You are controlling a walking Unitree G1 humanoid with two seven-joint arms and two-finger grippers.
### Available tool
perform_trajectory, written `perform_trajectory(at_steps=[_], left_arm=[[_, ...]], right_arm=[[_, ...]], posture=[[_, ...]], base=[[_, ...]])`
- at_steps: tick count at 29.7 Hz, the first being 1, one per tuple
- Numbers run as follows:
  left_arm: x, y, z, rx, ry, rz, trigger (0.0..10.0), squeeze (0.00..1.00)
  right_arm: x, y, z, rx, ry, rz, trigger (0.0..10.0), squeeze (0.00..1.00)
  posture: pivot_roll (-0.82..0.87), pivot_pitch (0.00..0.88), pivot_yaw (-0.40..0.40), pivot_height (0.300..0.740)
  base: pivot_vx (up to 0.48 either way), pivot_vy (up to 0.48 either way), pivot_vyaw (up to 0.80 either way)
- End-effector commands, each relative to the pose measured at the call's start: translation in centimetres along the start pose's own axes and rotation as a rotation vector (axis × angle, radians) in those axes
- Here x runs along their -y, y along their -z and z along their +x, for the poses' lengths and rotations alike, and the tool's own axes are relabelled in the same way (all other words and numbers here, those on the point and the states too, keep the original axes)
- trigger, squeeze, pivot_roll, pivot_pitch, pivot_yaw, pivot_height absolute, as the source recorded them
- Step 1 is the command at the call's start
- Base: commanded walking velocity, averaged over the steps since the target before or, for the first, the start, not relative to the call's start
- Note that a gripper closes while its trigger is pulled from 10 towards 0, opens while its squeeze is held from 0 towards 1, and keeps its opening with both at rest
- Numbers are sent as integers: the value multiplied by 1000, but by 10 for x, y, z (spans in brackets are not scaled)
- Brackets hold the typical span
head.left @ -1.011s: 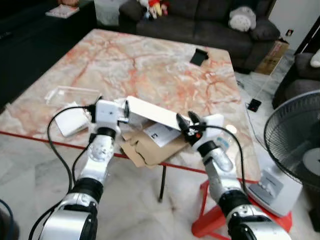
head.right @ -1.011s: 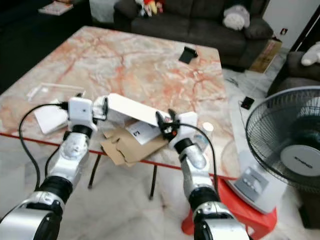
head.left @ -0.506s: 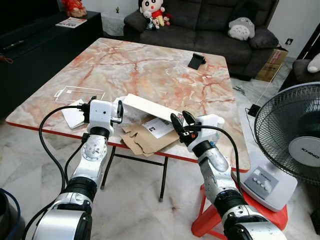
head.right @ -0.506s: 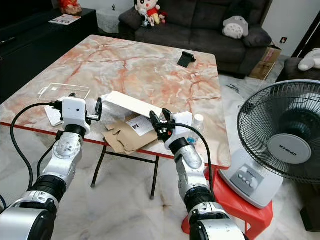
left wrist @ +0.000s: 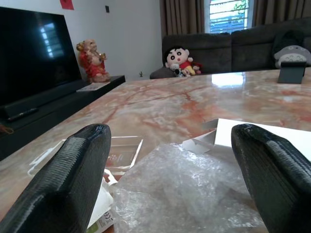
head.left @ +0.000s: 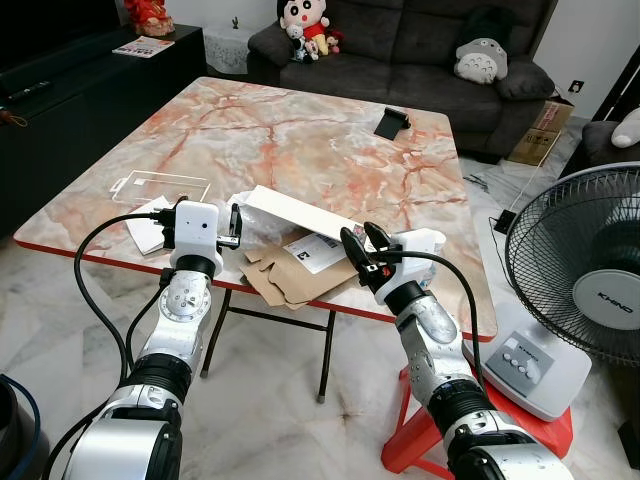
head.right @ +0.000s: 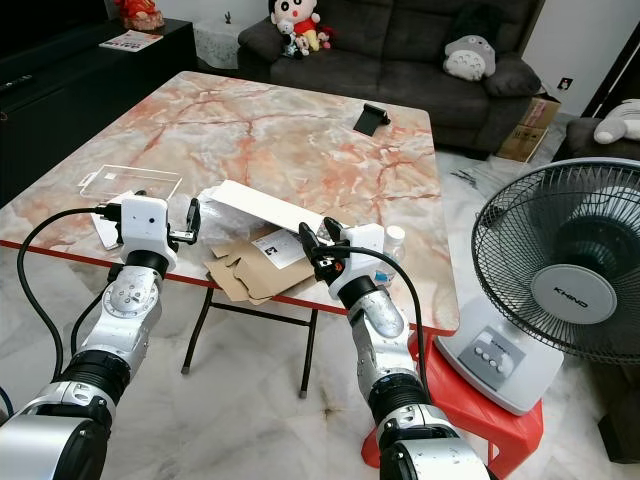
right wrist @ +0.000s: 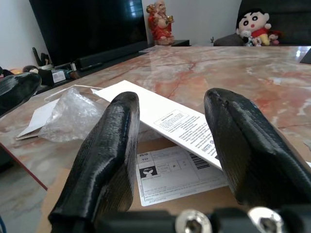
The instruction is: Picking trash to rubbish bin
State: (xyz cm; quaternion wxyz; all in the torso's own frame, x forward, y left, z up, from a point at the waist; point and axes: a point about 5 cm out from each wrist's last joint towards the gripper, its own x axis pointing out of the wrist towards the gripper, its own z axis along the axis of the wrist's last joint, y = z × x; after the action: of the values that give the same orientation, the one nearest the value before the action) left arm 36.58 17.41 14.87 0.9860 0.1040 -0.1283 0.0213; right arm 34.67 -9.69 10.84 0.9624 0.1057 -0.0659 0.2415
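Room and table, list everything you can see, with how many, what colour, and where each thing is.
Marble table: one, pink-orange, centre.
Flattened cardboard: one, brown, over the near edge.
Long white box: one, resting above the cardboard.
Bubble wrap: one, clear, ahead of the left gripper.
Clear plastic tray: one, left side of the table.
Black stand: one, far side.
Sofa: one, dark grey, behind, with plush toys.
Fan: one, black, right.
Red stool: one, under the table's right.
Left gripper: open, near edge.
Right gripper: open, by the cardboard.

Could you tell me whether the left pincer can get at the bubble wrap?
Probably yes: the left pincer is open, with the bubble wrap lying just ahead between its fingers and nothing in between.
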Motion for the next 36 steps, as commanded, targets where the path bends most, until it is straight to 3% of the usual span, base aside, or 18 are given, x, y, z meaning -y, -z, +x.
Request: perform_trajectory(at_steps=[1,10,26,36], left_arm=[[-1,-1,3,-14,-10,-2,10000,0],[-5,3,2,-39,-24,-10,10000,0],[3,20,-9,-127,17,6,10000,0],[8,23,-4,-177,44,-10,10000,0]], right_arm=[[3,-4,0,11,5,-1,10000,0],[3,-4,-2,14,-1,-3,10000,0],[1,0,-10,9,-7,-2,10000,0],[-1,1,-12,5,-10,-1,10000,0]], posture=[[3,41,-113,740],[-4,56,-118,740],[-31,107,-131,740],[-35,122,-141,740]], base=[[0,0,0],[0,0,0],[0,0,0],[0,0,0]])
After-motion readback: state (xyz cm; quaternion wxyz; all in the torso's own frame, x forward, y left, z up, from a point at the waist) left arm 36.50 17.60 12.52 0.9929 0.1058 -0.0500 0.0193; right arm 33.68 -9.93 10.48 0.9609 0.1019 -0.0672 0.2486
